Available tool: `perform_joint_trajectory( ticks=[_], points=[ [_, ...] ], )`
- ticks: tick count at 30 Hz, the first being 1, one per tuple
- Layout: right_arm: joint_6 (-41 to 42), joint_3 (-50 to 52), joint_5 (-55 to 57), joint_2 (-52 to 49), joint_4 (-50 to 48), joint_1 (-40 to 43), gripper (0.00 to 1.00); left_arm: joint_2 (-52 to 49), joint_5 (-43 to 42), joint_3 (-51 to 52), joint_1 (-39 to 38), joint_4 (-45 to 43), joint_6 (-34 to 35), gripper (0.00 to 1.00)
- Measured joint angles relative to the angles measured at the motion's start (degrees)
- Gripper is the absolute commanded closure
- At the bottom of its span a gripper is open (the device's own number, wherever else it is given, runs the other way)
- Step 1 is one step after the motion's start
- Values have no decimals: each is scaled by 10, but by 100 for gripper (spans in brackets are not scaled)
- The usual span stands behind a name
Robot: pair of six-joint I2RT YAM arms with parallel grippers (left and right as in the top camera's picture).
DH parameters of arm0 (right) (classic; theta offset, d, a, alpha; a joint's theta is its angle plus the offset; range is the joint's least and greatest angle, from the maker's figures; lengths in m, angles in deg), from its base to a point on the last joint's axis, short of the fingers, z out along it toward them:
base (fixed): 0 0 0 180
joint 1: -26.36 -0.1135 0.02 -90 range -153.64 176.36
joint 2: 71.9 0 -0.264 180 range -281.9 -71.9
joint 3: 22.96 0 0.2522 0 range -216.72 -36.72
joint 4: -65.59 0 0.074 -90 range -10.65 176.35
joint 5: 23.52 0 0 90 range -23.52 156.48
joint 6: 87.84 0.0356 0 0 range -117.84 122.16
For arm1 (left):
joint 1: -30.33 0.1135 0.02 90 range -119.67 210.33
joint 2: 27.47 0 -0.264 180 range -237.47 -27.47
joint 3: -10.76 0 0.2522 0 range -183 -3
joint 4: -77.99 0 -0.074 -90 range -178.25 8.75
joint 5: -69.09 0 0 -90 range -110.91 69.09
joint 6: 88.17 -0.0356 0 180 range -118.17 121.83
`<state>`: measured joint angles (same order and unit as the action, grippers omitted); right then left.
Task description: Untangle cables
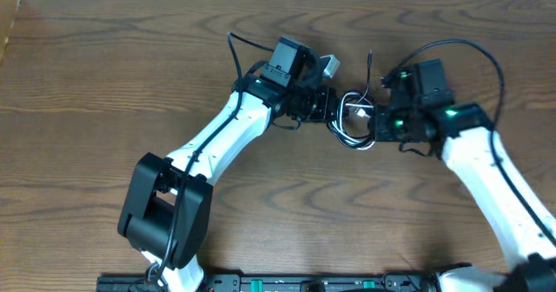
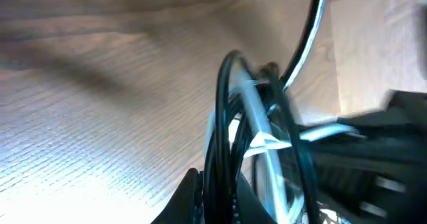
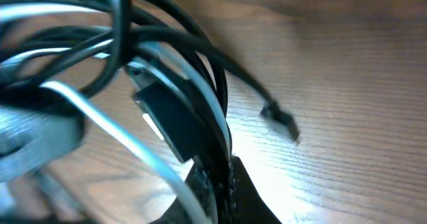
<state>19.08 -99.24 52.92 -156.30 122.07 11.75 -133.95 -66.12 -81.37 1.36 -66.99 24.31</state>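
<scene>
The black cable (image 1: pixel 346 127) and the white cable (image 1: pixel 360 111) form a small looped bundle at the table's middle, between the two arms. My left gripper (image 1: pixel 328 108) is shut on the bundle's left side; in the left wrist view its fingers (image 2: pixel 217 201) pinch black strands (image 2: pixel 223 117), with white strands (image 2: pixel 257 114) beside them. My right gripper (image 1: pixel 380 125) is shut on the bundle's right side; in the right wrist view its fingers (image 3: pixel 220 184) clamp black cord (image 3: pixel 200 44) next to a white strand (image 3: pixel 100 117). A black plug end (image 3: pixel 280 121) hangs above the wood.
A loose black cable end (image 1: pixel 370 66) sticks up toward the back. A white plug (image 1: pixel 330 65) lies by the left wrist. Thick black robot wires (image 1: pixel 460 49) arc over the right arm. The wooden table (image 1: pixel 104 83) spreads all round.
</scene>
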Motion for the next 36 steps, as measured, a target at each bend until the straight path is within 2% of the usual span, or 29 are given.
perform_joint_trajectory(
  ticks=[8, 14, 17, 21, 25, 29, 32, 36],
  points=[
    [0, -5, -250, 105, -2, 122, 99, 0, 30, -1, 0, -8, 30, 92],
    [-14, -14, -433, 125, -20, 175, 99, -2, 66, -1, 28, -39, 50, 93],
    [-24, -14, -477, 125, -9, 184, 99, -2, 55, 0, 42, -77, 61, 92],
    [-26, -15, -424, 125, 30, 181, 99, -3, -11, 0, 60, -161, 65, 93],
    [-17, -15, -327, 124, 26, 167, 82, -3, -94, 0, 74, -233, 98, 93],
    [-10, -15, -268, 118, -2, 151, 75, -3, -155, 0, 83, -269, 156, 93],
    [-6, -15, -241, 105, -17, 141, 71, -3, -176, 0, 88, -278, 201, 92],
    [-4, -15, -219, 71, -38, 122, 55, -3, -189, 0, 90, -280, 263, 93]
  ],
)
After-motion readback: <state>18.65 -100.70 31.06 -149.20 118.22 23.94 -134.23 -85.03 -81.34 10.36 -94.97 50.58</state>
